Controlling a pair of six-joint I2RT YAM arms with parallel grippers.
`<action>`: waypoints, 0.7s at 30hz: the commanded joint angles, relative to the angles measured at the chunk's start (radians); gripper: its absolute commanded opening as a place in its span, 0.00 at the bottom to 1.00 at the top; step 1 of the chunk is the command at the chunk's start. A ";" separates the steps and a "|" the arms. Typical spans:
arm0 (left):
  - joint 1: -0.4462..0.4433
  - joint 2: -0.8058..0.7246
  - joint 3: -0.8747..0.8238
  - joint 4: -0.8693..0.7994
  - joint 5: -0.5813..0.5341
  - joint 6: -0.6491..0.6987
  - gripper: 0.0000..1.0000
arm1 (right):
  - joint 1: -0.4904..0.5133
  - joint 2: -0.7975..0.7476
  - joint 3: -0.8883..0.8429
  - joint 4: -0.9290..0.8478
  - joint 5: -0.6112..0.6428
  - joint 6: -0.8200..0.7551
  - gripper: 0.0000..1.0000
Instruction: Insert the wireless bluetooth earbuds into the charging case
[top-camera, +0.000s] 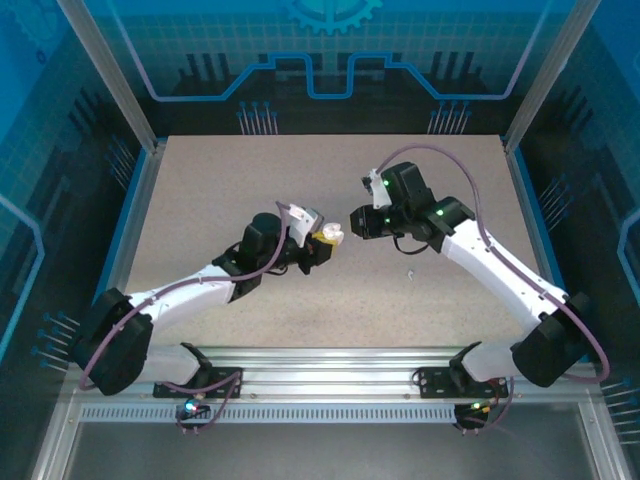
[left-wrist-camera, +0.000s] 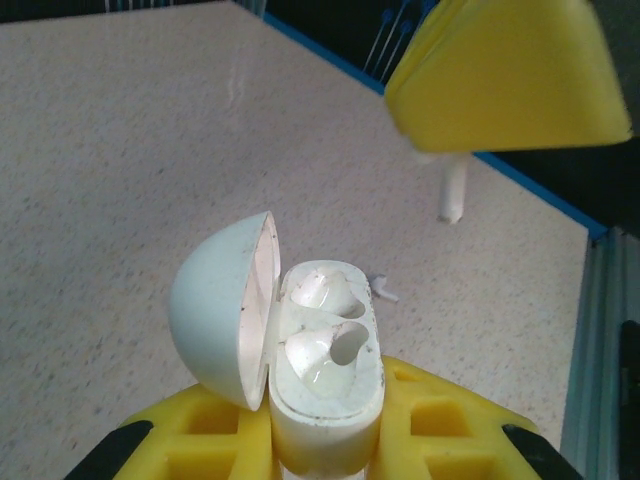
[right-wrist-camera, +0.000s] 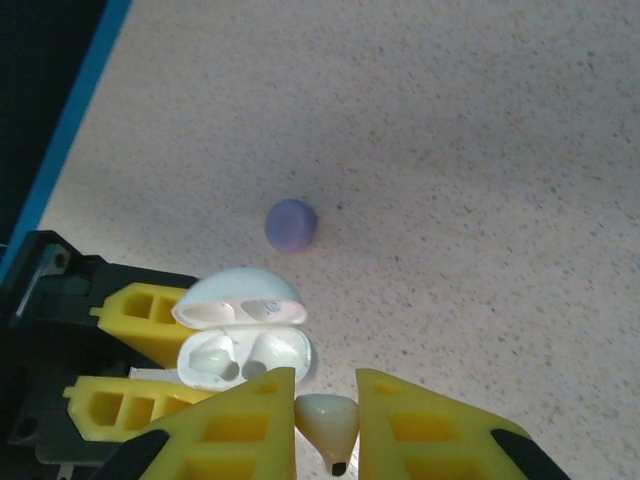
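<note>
White charging case (left-wrist-camera: 325, 370), lid open, sockets empty, clamped in left jaws, lower centre of left wrist view. White earbud (left-wrist-camera: 452, 195) pinched in right jaws, upper right, apart from case. Risk: tilted stem catches socket rim, bud slips onto desk (left-wrist-camera: 120, 150).

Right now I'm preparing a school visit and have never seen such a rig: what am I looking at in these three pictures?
You are looking at two robot arms bolted at the near edge of a table. One picture looks down from above. The other two come from a camera on each wrist, so yellow fingers fill the bottom of each. The left end effector is shut on an open white charging case, and both of its wells are empty. The right end effector is shut on a white earbud, close to the case. On the table lie a small purple round object and a tiny white piece that is too small to identify.
</note>
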 joint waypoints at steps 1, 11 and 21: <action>0.004 0.000 -0.033 0.146 0.091 -0.021 0.18 | 0.019 -0.056 -0.050 0.138 -0.053 -0.017 0.19; 0.002 -0.047 -0.069 0.227 0.209 0.031 0.18 | 0.033 -0.171 -0.178 0.356 -0.155 -0.131 0.19; -0.006 -0.120 -0.043 0.103 0.246 0.161 0.19 | 0.059 -0.195 -0.228 0.375 -0.226 -0.244 0.20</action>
